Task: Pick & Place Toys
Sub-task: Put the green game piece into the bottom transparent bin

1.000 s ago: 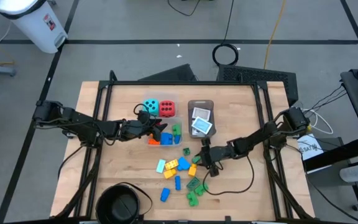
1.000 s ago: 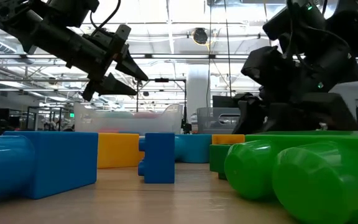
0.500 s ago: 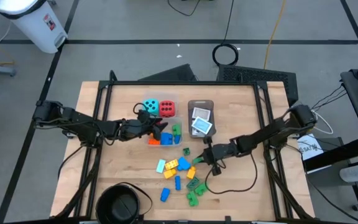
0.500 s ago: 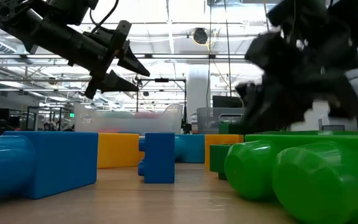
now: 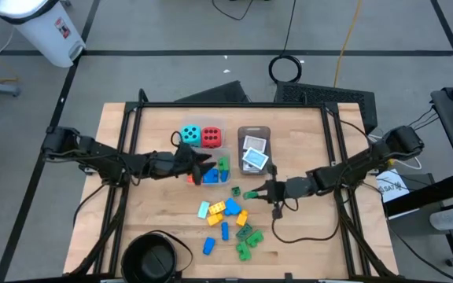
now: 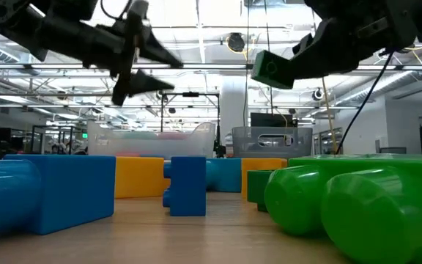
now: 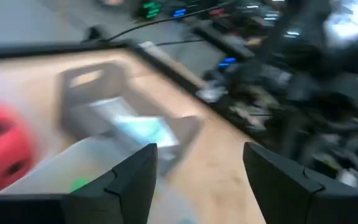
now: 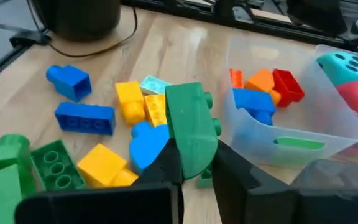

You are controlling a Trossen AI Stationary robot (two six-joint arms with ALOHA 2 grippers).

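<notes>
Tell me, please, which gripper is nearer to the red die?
Left. The left gripper hovers just beside the red die, over the clear tub; the right gripper, holding a green brick, is farther away.

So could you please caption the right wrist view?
Right gripper holds a green brick above scattered bricks beside the clear tub.

The tub sat mid-table with bricks in it, two dice side by side just behind it, and the tray holding cards to its right. Loose bricks lay scattered in front of tub and tray. The bowl sat at the front edge, left of the scatter. The left gripper hung over the tub; the right gripper was above the table in front of the tray, a brick between its fingers.
</notes>
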